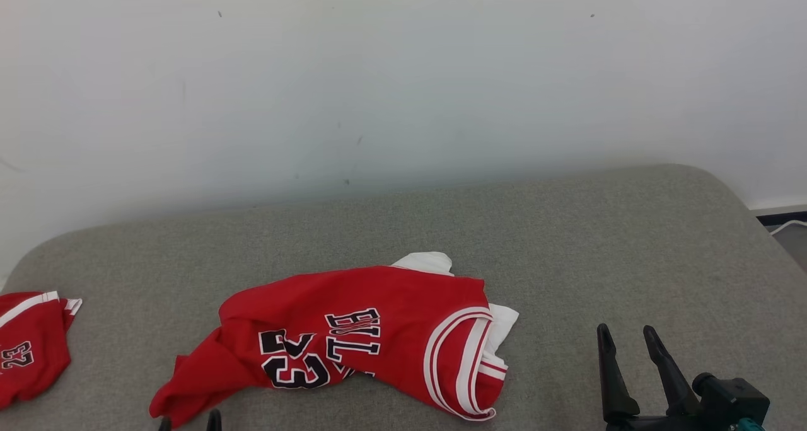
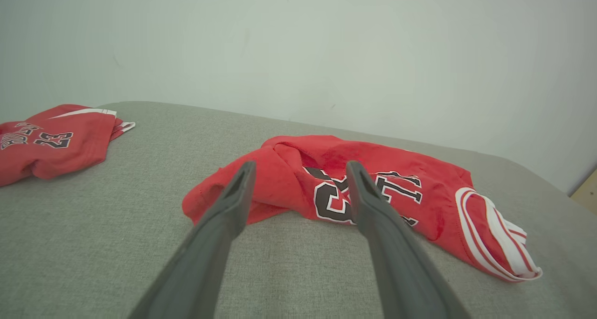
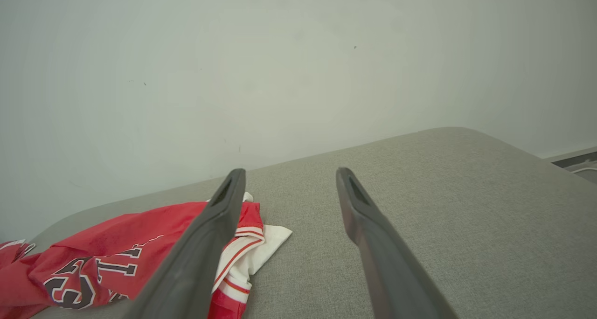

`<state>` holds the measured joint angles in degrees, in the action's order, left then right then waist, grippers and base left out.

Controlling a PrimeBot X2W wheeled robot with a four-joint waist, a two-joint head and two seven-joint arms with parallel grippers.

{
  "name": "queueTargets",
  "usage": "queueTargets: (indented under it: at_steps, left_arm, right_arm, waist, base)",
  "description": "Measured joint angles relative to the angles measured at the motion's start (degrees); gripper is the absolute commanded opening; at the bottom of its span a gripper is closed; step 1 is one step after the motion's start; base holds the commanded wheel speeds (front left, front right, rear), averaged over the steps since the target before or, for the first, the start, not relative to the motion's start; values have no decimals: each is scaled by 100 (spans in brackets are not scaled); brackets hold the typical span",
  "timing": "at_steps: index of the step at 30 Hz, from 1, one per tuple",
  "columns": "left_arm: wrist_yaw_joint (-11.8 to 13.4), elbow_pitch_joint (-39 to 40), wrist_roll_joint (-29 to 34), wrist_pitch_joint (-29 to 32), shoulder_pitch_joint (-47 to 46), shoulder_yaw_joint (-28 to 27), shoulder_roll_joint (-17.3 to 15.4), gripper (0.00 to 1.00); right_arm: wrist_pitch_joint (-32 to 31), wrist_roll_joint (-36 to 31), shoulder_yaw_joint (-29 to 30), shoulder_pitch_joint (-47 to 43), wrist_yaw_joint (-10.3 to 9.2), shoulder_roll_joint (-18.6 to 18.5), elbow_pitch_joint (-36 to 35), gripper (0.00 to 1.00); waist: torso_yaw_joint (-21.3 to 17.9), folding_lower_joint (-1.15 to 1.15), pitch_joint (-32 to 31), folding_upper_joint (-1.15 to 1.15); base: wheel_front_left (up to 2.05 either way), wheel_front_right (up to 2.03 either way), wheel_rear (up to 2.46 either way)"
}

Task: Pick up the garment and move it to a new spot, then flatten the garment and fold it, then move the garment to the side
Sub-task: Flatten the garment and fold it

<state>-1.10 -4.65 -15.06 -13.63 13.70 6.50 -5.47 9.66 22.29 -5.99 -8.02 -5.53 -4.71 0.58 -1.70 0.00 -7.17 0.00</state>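
Observation:
The garment [image 1: 353, 336] is a red jersey with white trim and a black 23, lying crumpled on the grey cushioned surface [image 1: 567, 242] at the near middle. It also lies ahead of the left fingers [image 2: 364, 183] and to the left in the right wrist view [image 3: 116, 258]. My left gripper [image 1: 189, 423] stands open at the bottom edge, its tips just short of the jersey's near left corner. In the left wrist view the left gripper [image 2: 301, 167] holds nothing. My right gripper [image 1: 627, 336] stands open to the right of the jersey, apart from it; the right gripper [image 3: 289, 172] is empty.
A second red jersey [image 1: 28, 346] lies bunched at the surface's far left edge, also seen as the second jersey [image 2: 51, 144]. A pale wall [image 1: 403, 84] rises right behind the surface. The surface's right end rounds off near a floor strip [image 1: 785, 220].

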Motion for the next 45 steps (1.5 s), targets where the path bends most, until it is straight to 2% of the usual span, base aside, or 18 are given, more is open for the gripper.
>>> queueTargets:
  at_steps: [5,12,20,34,35,36,38,39,45]
  left_arm:
    - [-42,-407,41,202,-111,-35,-131,100]
    - [-34,-1312,-29,568,-778,-249,-265,100]
    - [109,-2240,-163,968,-1200,-470,-328,100]
    - [194,-3198,-212,1166,-1902,-545,-377,100]
    - [219,-3255,-211,1166,-1924,-545,-375,73]
    - [243,-3327,-211,1167,-1944,-546,-377,40]
    - [289,-3435,-210,1167,-1993,-553,-378,26]
    - [296,-3477,-210,1167,-2014,-552,-378,0]
    - [307,-3634,-191,1101,-2113,-535,-379,0]
  right_arm:
    - [0,-1,-29,2,8,-2,-14,100]
    - [-15,-4,-93,32,57,-56,-71,100]
    - [-114,-67,-114,93,100,-209,-225,100]
    - [-220,-124,-135,271,108,-271,-312,100]
    - [-245,-125,-137,272,108,-271,-315,100]
    - [-261,-130,-144,272,108,-270,-321,100]
    - [-266,-130,-158,272,108,-270,-341,100]
    - [-267,-130,-160,272,108,-270,-349,100]
    - [-338,-130,-237,276,136,-274,-364,100]
  waist:
    - [-28,0,52,0]
    - [-131,1,160,0]
    - [-319,1,361,0]
    - [-604,2,631,0]
    - [-603,1,634,0]
    - [-602,1,636,0]
    - [-597,1,641,0]
    - [-593,1,643,0]
    - [-548,0,653,0]
  base:
    - [0,0,0]
    - [0,0,0]
    - [0,0,0]
    - [0,0,0]
    - [0,0,0]
    - [0,0,0]
    - [0,0,0]
    - [0,0,0]
    - [0,0,0]
